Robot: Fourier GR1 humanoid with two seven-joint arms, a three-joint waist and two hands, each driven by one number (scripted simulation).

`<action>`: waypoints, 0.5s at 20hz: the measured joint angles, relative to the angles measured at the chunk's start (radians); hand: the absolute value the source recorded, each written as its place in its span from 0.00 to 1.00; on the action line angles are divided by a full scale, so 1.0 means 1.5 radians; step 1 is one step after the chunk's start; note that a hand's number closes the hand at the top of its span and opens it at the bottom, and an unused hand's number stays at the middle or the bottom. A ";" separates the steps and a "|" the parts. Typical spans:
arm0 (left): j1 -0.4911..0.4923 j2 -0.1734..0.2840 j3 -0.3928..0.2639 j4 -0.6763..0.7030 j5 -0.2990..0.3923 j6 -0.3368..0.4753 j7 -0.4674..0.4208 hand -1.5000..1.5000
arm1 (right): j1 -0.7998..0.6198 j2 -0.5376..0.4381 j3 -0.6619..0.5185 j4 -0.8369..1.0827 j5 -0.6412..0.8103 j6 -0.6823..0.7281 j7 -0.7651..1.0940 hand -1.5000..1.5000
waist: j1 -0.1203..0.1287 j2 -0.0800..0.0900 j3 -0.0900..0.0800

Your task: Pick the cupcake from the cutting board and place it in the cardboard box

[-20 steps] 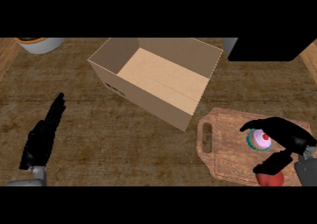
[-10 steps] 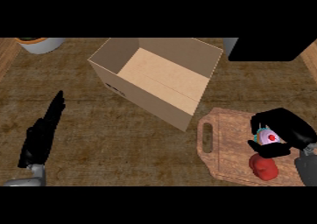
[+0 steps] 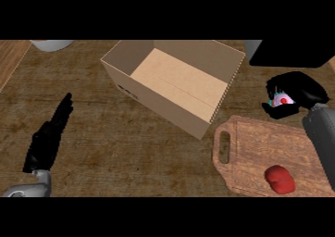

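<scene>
Fingers of the right hand are curling round the cupcake, holding it above the surface, just past the far edge of the cutting board and to the right of the cardboard box. Pink-and-white top of the cupcake is showing between fingers and palm. Cardboard box is standing open, tilted in view, holding nothing visible inside. Red item is lying on the cutting board near its near edge. Left hand is resting at the lower left, fingers straight, holding nothing.
</scene>
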 measured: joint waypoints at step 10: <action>0.017 -0.010 0.003 -0.015 -0.006 0.007 0.006 0.50 | -0.151 -0.012 -0.085 0.143 -0.062 -0.045 -0.106 1.00 | -0.012 -0.005 0.000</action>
